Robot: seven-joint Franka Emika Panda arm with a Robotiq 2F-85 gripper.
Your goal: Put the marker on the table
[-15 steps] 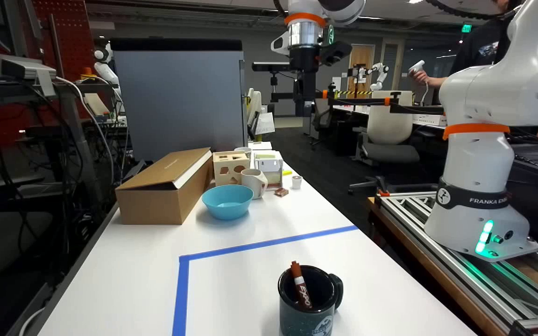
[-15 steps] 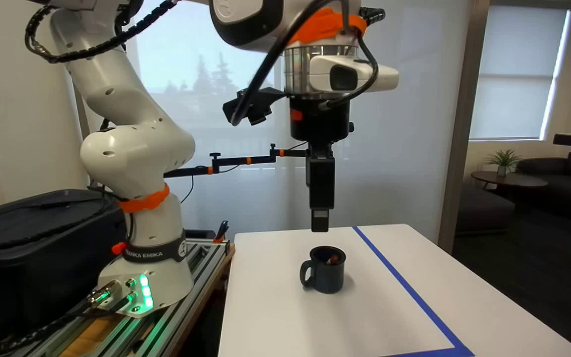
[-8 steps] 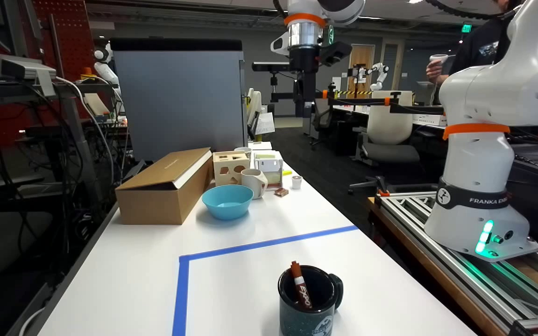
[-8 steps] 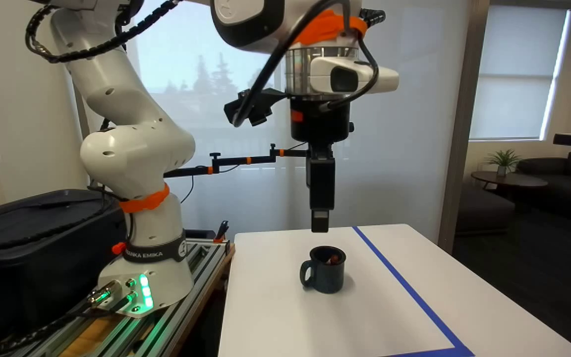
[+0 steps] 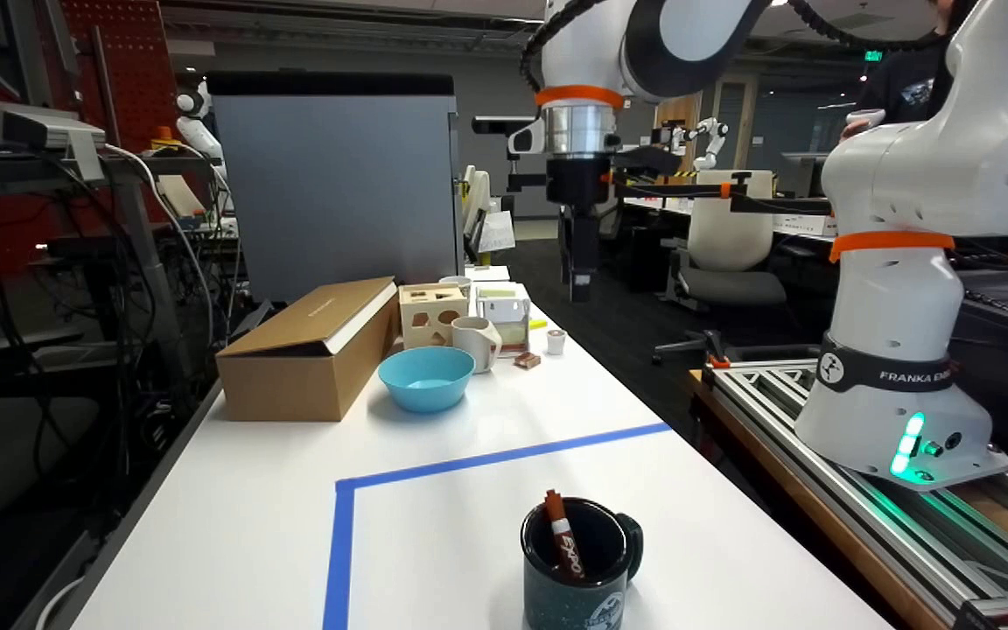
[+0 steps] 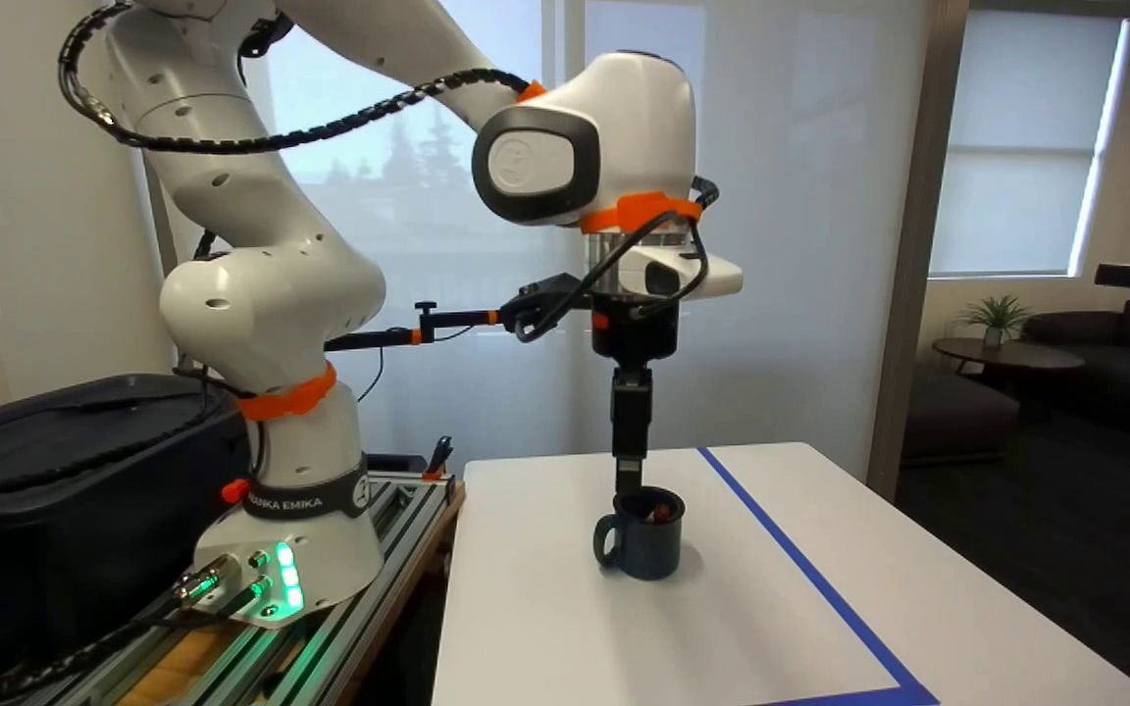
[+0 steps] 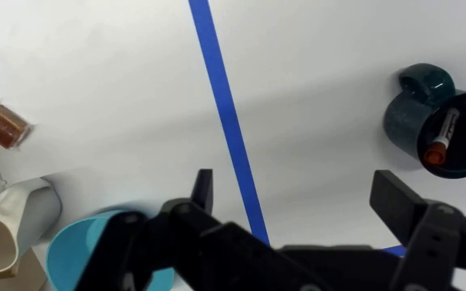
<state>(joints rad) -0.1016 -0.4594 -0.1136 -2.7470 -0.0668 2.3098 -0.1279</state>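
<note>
The marker, a short brown Expo pen (image 5: 562,535), leans inside a dark green cup (image 5: 567,604). The marker also shows in the wrist view (image 7: 444,135) and partly over the rim in an exterior view (image 6: 661,513). The cup (image 6: 651,551) stands upright on the white table (image 6: 742,628), inside the blue tape outline. My gripper (image 7: 292,176) is open with nothing between its fingers. It hangs above the table near a tape line; the cup lies to the right beyond the right finger in the wrist view. The gripper shows side-on in both exterior views (image 5: 578,284) (image 6: 629,476).
A blue bowl (image 5: 427,381), a cardboard box (image 5: 294,376), a white mug (image 5: 473,343), a wooden shape box (image 5: 431,315) and a wrapped brown piece (image 7: 4,126) are on the table beyond the tape. A grey railed bench (image 5: 871,525) carries the arm's base.
My gripper has moved down and toward the cup's end of the table. The marker, cup and other objects have stayed in place. The person's hand in the background has shifted.
</note>
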